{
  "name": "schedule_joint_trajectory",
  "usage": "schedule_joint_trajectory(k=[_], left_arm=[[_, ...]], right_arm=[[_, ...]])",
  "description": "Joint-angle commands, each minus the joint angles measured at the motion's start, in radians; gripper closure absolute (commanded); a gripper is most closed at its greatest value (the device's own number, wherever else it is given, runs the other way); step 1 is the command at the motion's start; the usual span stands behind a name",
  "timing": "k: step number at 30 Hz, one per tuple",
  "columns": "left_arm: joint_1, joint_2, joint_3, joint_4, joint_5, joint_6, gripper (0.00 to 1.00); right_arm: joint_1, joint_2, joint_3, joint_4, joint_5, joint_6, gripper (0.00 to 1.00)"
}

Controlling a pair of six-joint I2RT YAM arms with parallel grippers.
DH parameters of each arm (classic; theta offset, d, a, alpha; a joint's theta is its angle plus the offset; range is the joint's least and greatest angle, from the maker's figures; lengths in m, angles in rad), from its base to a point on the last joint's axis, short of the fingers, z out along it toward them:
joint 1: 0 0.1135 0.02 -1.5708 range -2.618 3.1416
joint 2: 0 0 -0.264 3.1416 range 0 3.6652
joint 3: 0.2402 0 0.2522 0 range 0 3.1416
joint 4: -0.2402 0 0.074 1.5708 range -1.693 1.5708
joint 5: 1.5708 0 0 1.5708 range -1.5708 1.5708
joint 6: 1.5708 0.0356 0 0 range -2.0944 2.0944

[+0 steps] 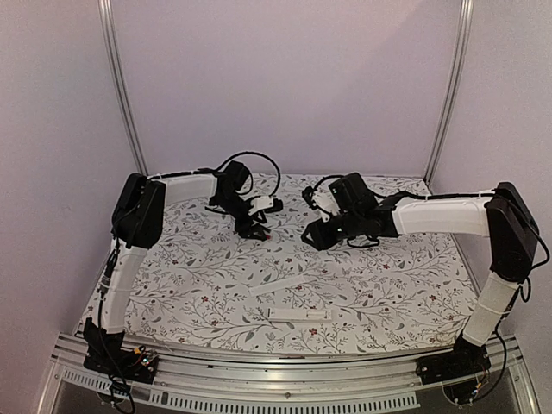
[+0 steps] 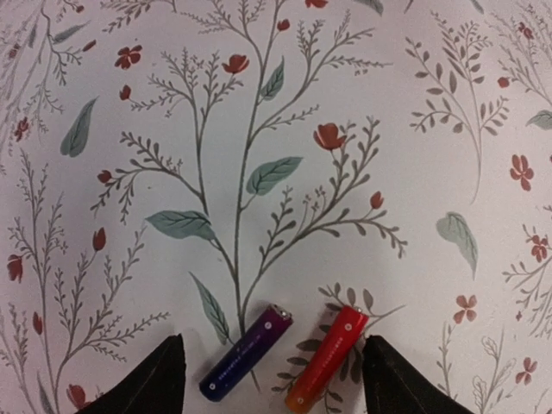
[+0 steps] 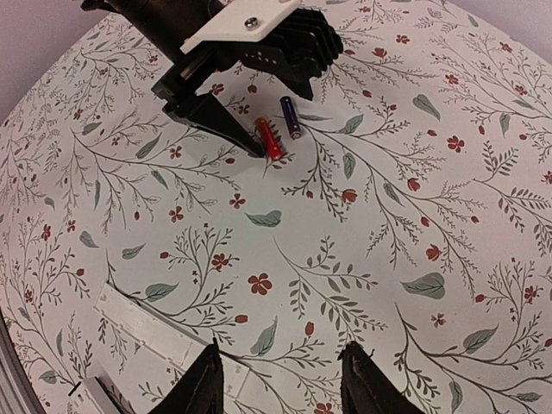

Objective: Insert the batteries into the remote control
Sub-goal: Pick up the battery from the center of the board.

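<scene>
**Left arm** (image 1: 185, 188): white-sleeved links, black joints and a loose black cable. Its jaws are released. The matte black, wedge-shaped fingertips (image 2: 155, 379) stand on either side of both batteries without clasping them.

**Batteries**, left of centre toward the far side of the table (image 1: 198, 285): two glossy thin cylinders lie side by side, apart and nearly parallel. The blue battery (image 2: 246, 352) shades from purple to blue. A line of fine white print runs along it, too small to read. The red battery (image 2: 328, 358) shades to orange. The table's covering is matte white, printed with grey-green stems and small red flowers.

**Strip** (image 1: 272, 285): thin, flat and white, lying at a slant near the centre.

**Remote** (image 1: 299, 314): a slim white plastic bar, flat on the table near the front edge and well apart from the batteries. Its button and bay cannot be made out. In the right wrist view, the remote is cut off at the lower left corner.

**Right arm** (image 1: 440, 216): built the same as the left. Its jaws are released, with the dark fingertips (image 3: 207, 384) apart and only printed covering and the end of the strip between them.
</scene>
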Motion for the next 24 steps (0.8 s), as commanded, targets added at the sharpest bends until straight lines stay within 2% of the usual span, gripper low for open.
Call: schedule_joint_trajectory(k=[1,7,15,21,24], left_arm=[[-0.024,0.029,-0.019,-0.057,-0.030,0.009,0.33],[-0.046,0.048,-0.009,-0.097,-0.002,-0.028,0.45],[-0.077,0.035,-0.057,-0.128,-0.057,-0.094,0.53],[-0.074,-0.035,-0.180,-0.077,-0.099,-0.162,0.54],[-0.068,-0.072,-0.238,-0.036,-0.110,-0.167,0.49]], right_arm=[[-0.002,-0.039,-0.013,-0.018,0.027,-0.002,0.55],[-0.002,-0.047,-0.015,-0.019,0.033,0.000,0.55],[-0.002,-0.059,-0.021,-0.028,0.038,-0.002,0.55],[-0.002,-0.073,-0.027,-0.030,0.042,-0.004,0.54],[-0.002,-0.077,-0.028,-0.031,0.040,-0.003,0.54]])
